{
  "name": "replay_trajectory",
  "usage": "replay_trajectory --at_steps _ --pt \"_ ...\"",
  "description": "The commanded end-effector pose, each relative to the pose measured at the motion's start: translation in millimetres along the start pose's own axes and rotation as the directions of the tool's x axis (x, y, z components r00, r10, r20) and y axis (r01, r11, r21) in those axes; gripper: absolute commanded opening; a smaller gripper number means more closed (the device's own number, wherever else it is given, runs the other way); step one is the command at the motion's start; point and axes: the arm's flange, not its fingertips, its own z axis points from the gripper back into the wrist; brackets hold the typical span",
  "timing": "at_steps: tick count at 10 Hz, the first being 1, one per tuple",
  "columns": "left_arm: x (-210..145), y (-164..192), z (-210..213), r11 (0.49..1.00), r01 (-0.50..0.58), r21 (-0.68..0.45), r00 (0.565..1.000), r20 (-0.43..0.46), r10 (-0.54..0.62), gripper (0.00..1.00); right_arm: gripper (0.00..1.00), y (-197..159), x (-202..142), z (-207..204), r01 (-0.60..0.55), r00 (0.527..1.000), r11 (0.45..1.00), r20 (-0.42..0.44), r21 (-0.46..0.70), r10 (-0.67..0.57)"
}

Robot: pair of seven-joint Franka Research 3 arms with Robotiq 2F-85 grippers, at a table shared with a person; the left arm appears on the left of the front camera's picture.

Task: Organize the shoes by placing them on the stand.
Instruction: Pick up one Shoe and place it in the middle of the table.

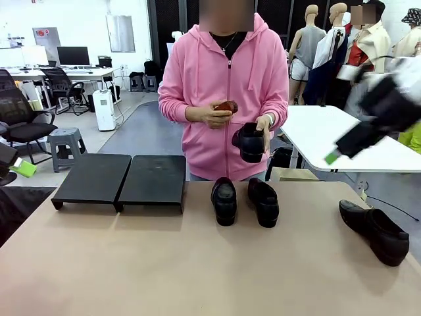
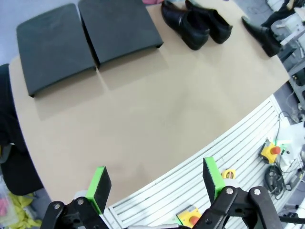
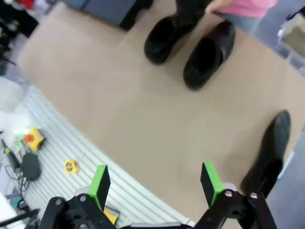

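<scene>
While both the left gripper (image 2: 157, 183) and right gripper (image 3: 155, 183) gape empty, the lone slanted shoe (image 1: 373, 232) lies nearest the right one, below it.

— What is seen along the bottom edge?
— The right gripper (image 3: 153, 177) is seen with its jaws spread wide. Nothing is held between the green pads (image 3: 100, 183).
— What is laid on the table (image 3: 119, 105)?
— Near the top, a first shoe (image 3: 163, 33) is set just beside a second shoe (image 3: 208, 50), both black and glossy. A third shoe (image 3: 271, 143) is laid well apart from them at the right edge and is blurred.
— And around the table?
— Pink cloth (image 3: 243, 5) is seen at the top edge. A white slatted surface (image 3: 57, 119) is seen past the near edge, with a yellow box (image 3: 33, 138) on it.
</scene>
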Motion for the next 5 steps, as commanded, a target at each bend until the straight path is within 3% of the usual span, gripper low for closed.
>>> replay_trajectory --at_steps 1,2,3,5 --pt "0.0 1.2 0.6 1.000 0.003 -0.020 1.000 0.002 -0.003 1.00 1.00 11.6 51.6 -51.0 0.049 0.999 0.994 0.020 -0.101 -0.047" --pt "0.0 1.2 0.6 1.000 0.003 -0.020 1.000 0.002 -0.003 1.00 1.00 6.9 50.9 -50.0 0.033 0.999 0.996 -0.001 -0.088 -0.033" --pt "0.0 1.2 0.6 1.000 0.003 -0.020 1.000 0.002 -0.003 1.00 1.00 -10.7 35.2 -22.2 0.103 0.994 0.992 0.038 -0.067 -0.101" --pt "0.0 1.2 0.6 1.000 0.003 -0.020 1.000 0.002 -0.003 1.00 1.00 -44.9 -29.9 37.3 0.219 0.975 0.975 0.038 -0.027 -0.218"
